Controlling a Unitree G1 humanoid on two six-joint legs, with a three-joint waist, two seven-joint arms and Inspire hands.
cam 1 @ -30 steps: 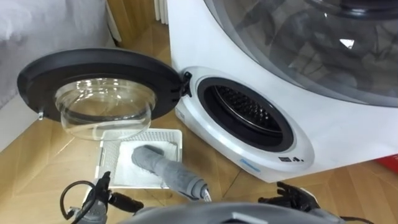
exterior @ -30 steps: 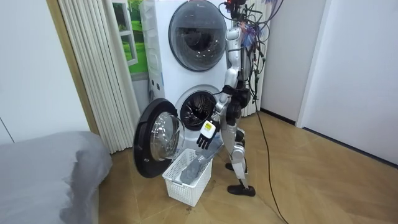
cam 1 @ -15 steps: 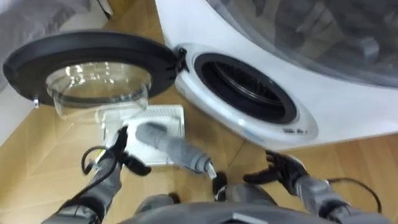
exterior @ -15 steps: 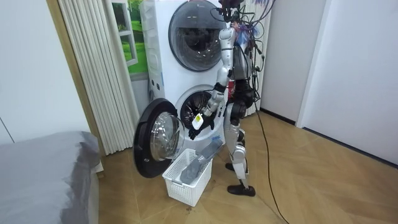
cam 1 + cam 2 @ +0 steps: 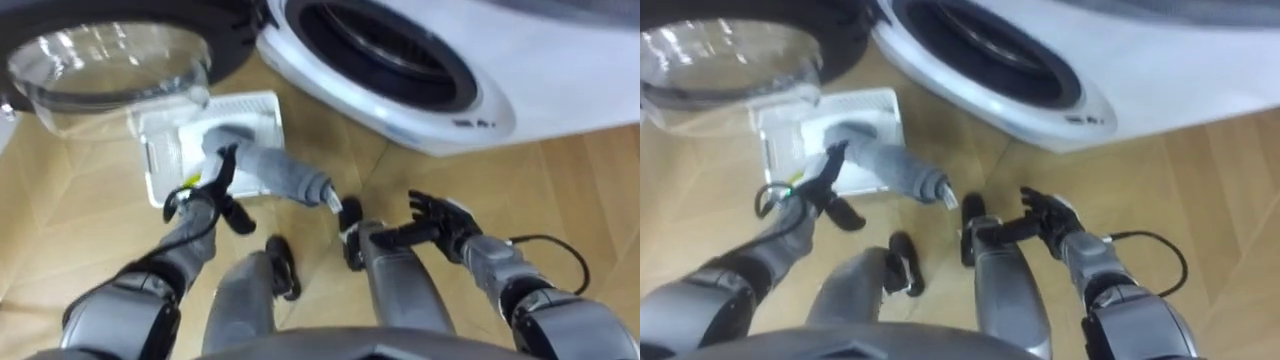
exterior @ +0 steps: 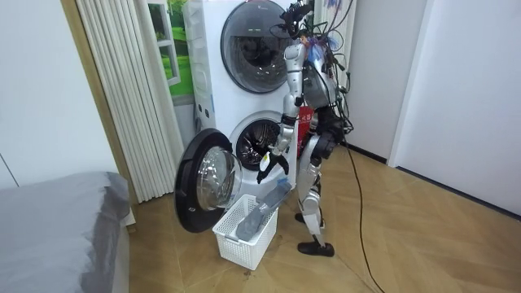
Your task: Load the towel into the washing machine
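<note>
Since a second ago the left hand (image 5: pixel 205 190) has come down a little near the upper end of the grey rolled cloth towel (image 5: pixel 275 175), as the room view shows. The head camera has tipped downward, so both forearms now reach further into the eye views. The towel has not moved. It lies in the white slatted plastic laundry basket (image 5: pixel 155 170) on the wooden floor, with one end sticking out over the rim towards the robot.

The left hand hovers over the basket, its fingers loosely extended and the thumb out to the side, holding nothing. The right hand (image 5: pixel 440 215) is held out over the floor, well apart from the towel, with its fingers spread wide and empty.

The robot stands leaning forward at the waist just beside the basket, in front of the white front-loading washing machine (image 5: pixel 560 70). Its round dark-rimmed glass door (image 5: pixel 100 60) is swung fully open above the basket.
</note>
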